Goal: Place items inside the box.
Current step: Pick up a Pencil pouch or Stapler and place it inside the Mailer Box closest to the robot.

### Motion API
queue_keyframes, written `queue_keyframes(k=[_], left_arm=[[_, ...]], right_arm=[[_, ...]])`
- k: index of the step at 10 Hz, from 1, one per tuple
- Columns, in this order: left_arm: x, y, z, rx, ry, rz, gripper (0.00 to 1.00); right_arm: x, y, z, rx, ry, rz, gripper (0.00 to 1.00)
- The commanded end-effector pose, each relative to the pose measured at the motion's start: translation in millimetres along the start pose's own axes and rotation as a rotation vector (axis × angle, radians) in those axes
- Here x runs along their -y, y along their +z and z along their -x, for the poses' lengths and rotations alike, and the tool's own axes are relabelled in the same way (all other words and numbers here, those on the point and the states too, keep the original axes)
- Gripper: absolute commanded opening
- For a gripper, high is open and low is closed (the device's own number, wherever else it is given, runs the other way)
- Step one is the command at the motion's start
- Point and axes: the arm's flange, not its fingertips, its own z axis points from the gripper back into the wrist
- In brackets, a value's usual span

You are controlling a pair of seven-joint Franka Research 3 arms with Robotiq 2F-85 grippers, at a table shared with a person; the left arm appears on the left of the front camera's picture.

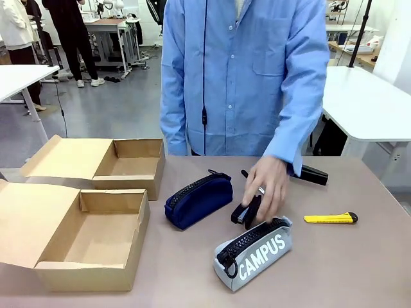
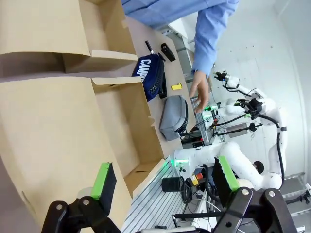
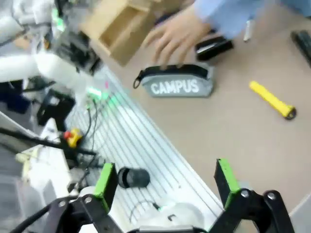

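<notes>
Two grippers hang wide open and empty in our wrist views. The left gripper (image 2: 164, 177) holds its green pads far apart above the brown cardboard of the near box (image 2: 48, 145). The right gripper (image 3: 165, 177) is spread just as wide, with nothing between its fingers.

We take the grey CAMPUS case (image 1: 253, 252) as our mark; it lies on the table (image 1: 359, 269) with its zip upward. Just beyond it sits the black stapler (image 1: 244, 212), with the person's hand (image 1: 266, 186) reaching down over it; we cannot tell whether the fingers grip it. Beyond that hand a thin black marker pen (image 1: 244, 173) peeks out. Left of the case and a little farther off lies the navy pencil case (image 1: 198, 200), not touching it. Right of the case, well apart, lies the yellow utility knife (image 1: 331, 219). Well to the case's left stands the near box with its lid open, and past that the far box (image 1: 128, 183), also open.
</notes>
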Motion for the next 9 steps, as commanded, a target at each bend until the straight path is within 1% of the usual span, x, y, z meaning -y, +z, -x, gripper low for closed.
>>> queue_keyframes(k=[1,2,3,5,6,7,9], left_arm=[[0,0,-2,0.018,-0.024,0.027,1.0],[0,0,-2,0.018,-0.024,0.027,1.0],[0,0,-2,0.018,-0.024,0.027,1.0],[0,0,-2,0.018,-0.024,0.027,1.0],[0,0,-2,0.018,-0.024,0.027,1.0],[0,0,-2,0.018,-0.024,0.027,1.0],[0,0,-2,0.018,-0.024,0.027,1.0]], right_arm=[[72,64,71,0.273,-0.261,0.051,1.0],[92,78,95,0.368,-0.369,0.085,1.0],[108,80,113,0.422,-0.439,0.094,1.0],[134,71,139,0.516,-0.504,0.032,1.0],[141,65,142,0.541,-0.549,0.022,1.0],[124,81,153,0.453,-0.544,0.08,1.0],[124,81,153,0.453,-0.544,0.08,1.0]])
